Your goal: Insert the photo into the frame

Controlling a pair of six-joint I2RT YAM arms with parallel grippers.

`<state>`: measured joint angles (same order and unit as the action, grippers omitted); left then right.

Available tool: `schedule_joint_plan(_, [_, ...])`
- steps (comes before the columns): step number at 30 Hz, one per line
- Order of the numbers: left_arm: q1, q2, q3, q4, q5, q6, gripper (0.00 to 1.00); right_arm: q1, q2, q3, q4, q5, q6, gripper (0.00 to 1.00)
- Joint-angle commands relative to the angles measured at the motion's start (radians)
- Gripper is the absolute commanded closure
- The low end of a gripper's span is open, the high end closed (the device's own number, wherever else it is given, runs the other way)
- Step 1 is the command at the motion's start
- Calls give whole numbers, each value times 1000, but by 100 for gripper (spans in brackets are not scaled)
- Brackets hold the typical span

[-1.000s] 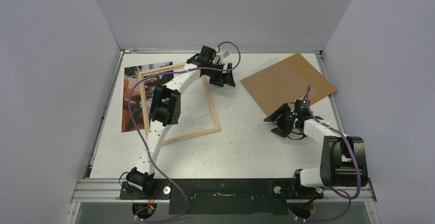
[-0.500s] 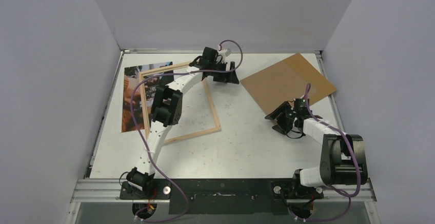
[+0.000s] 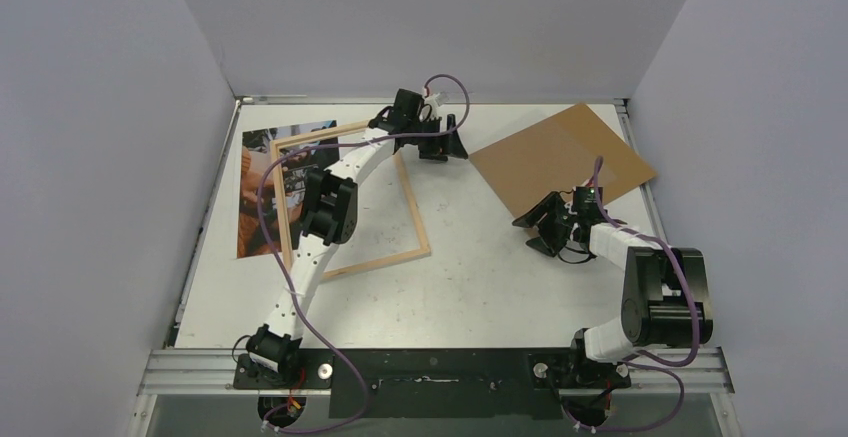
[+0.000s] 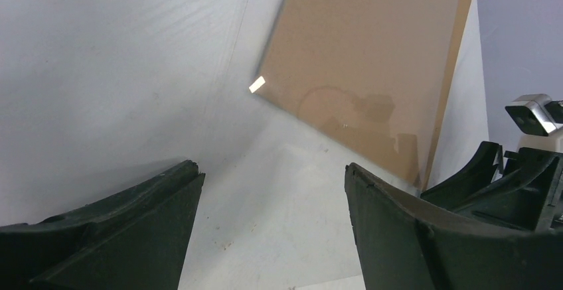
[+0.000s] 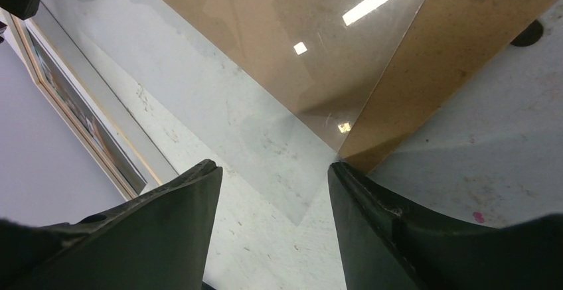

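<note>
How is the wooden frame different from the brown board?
The frame is a hollow outline of pale wood strips, so the table shows through it; the brown board is one solid brown sheet. The frame lies on the left, partly over the photo; the brown board lies on the far right, away from the photo. Both are rectangles lying flat and turned crooked.

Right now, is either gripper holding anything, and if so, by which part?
Nothing is held. The left gripper and the right gripper are both open and empty above the table, near the brown board.
</note>
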<state>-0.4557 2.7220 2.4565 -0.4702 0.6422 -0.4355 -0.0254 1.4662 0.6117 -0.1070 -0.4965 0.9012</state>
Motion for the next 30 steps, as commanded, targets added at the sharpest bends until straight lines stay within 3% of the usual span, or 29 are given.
schedule_joint_plan(1, [12, 15, 3, -115, 60, -46, 23, 6, 20, -10, 69, -54, -8, 39])
schedule_joint_plan(23, [31, -163, -63, -145, 48, -28, 26, 19, -26, 17, 85, -140, -4, 38])
schedule_joint_plan(30, [39, -189, -46, -179, 38, -7, 27, 91, -17, 16, 128, -125, 21, 38])
